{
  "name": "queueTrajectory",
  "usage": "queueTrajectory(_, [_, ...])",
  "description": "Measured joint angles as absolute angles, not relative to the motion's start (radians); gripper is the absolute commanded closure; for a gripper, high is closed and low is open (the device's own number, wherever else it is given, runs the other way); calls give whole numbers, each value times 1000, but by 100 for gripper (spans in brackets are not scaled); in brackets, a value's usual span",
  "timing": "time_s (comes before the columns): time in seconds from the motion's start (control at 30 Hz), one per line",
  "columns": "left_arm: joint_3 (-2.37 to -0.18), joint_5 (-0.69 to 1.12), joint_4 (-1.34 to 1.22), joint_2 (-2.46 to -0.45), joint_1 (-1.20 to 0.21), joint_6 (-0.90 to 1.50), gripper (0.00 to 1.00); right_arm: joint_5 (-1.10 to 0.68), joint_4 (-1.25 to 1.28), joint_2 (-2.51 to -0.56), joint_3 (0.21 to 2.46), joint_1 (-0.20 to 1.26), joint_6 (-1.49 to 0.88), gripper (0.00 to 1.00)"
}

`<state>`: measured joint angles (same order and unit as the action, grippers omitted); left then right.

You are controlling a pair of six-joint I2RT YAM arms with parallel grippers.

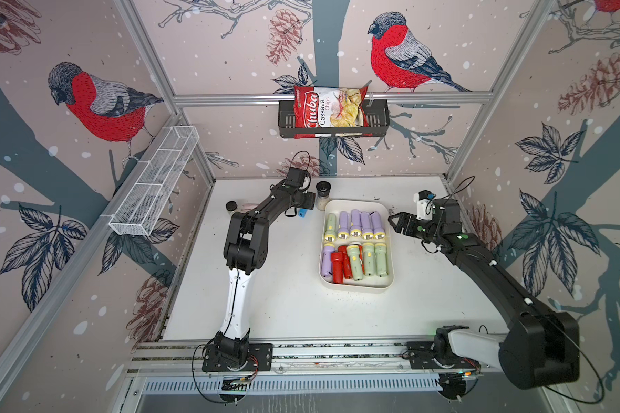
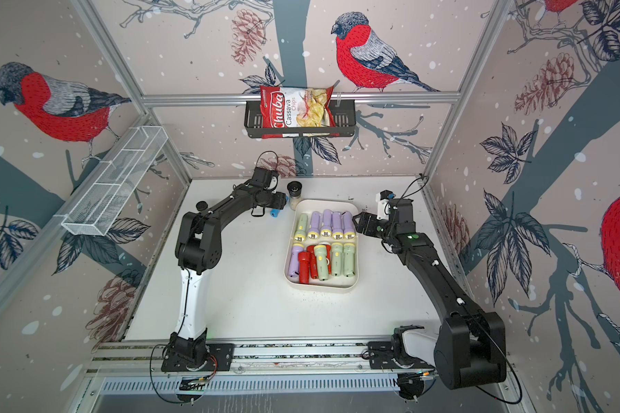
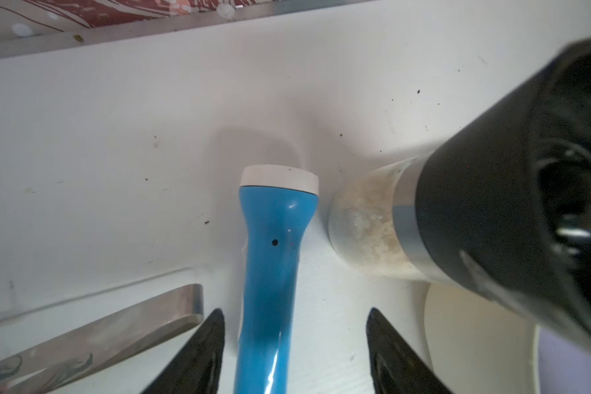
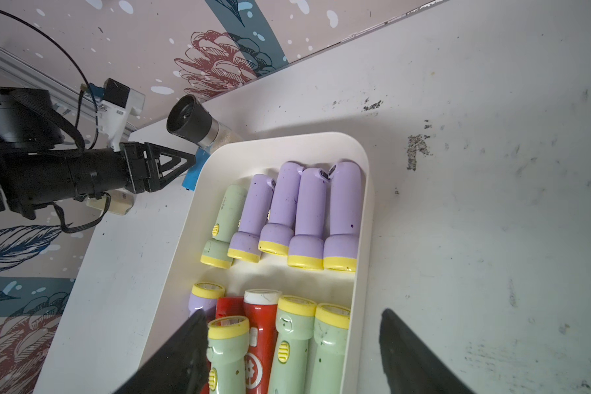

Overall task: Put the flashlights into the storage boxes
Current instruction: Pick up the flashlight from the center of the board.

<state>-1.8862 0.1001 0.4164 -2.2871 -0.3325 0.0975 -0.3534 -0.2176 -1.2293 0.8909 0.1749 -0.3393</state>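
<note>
White table inside a cell walled with bullfinch wallpaper.

Left edge of both top views: white wire-mesh basket fixed to the side rail.

Upper centre: black wall basket holding a chips bag.

Left gripper, centre of frame in the top views: jaws apart, one finger on either side of the blue flashlight, with a gap showing on each side.

The blue flashlight lies flat on the table, outside the tray. Its white head is just beside a black-capped spice jar.

Right of it, cream tray: flashlights in two rows, lilac, green and red.

Right gripper, just right of the tray's upper right corner: jaws apart, nothing between them.
</note>
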Motion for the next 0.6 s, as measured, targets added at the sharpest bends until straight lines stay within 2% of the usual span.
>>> queueTrajectory(0.3, [-1964, 46, 475, -2375, -347, 97, 40, -357, -218, -1233, 892, 163, -318, 22])
queueTrajectory(0.6, [-1951, 20, 503, -2387, -350, 93, 49, -364, -218, -1233, 892, 157, -317, 22])
